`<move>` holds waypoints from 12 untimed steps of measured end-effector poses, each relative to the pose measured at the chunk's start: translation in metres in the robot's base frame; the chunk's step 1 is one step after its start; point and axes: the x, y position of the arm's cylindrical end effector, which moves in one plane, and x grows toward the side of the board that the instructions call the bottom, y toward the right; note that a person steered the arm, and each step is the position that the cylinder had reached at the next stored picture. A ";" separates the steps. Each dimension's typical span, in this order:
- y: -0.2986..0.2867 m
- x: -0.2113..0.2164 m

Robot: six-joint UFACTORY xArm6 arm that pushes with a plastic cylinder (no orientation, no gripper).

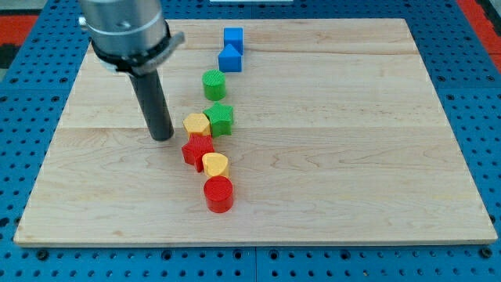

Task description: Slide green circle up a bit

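Observation:
The green circle (pixel 214 84) stands on the wooden board (pixel 352 133), left of centre and toward the view's top. My tip (pixel 163 137) rests on the board below and to the left of it, well apart from it, just left of a yellow block (pixel 196 124). A green star-shaped block (pixel 220 118) sits right below the green circle. Two blue blocks lie above it: a blue block (pixel 230 59) close above and a blue cube (pixel 233 38) further up.
A red star block (pixel 197 150), a yellow heart-like block (pixel 214 164) and a red circle (pixel 218 193) run down in a line below the yellow block. A blue pegboard (pixel 470 117) surrounds the board.

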 end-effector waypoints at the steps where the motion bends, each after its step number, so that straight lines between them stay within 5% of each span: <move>1: -0.009 -0.026; 10: 0.120 -0.067; 12: 0.162 -0.009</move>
